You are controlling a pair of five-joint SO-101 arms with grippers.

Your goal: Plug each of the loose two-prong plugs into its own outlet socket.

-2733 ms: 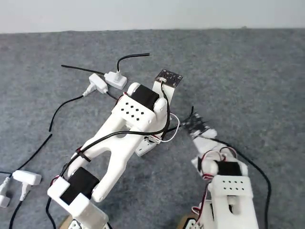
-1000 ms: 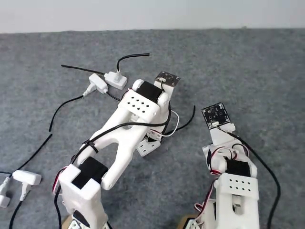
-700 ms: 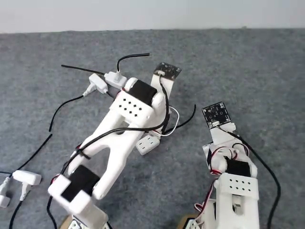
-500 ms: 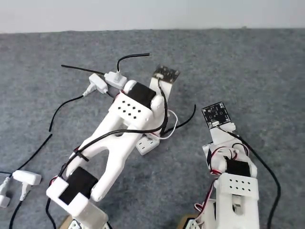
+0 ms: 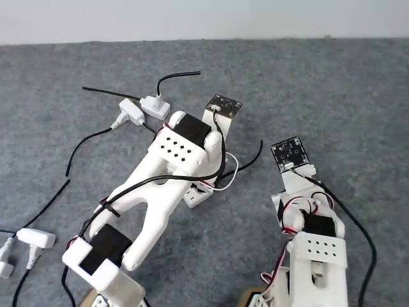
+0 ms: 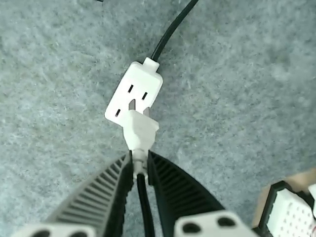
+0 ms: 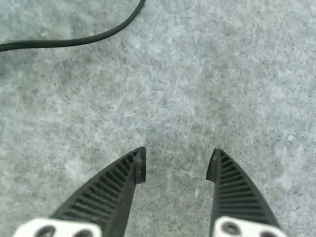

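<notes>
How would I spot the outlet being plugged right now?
On the grey carpet, look under the left arm's wrist. The white outlet block there, unlike the white pieces farther off, has a plug, held in the jaws, at its slotted face.

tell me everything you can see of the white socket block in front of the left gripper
The socket block is a white rectangle with rounded corners that looks like smooth plastic. It lies flat and face up on the grey carpet. Its face carries pairs of narrow slots. A black cord leaves a small collar at the end away from the gripper. A white plug, held at its neck by the left gripper, has its prong tips over the face, not in the slots. Bare prong metal shows, so it is not pushed home.
</notes>
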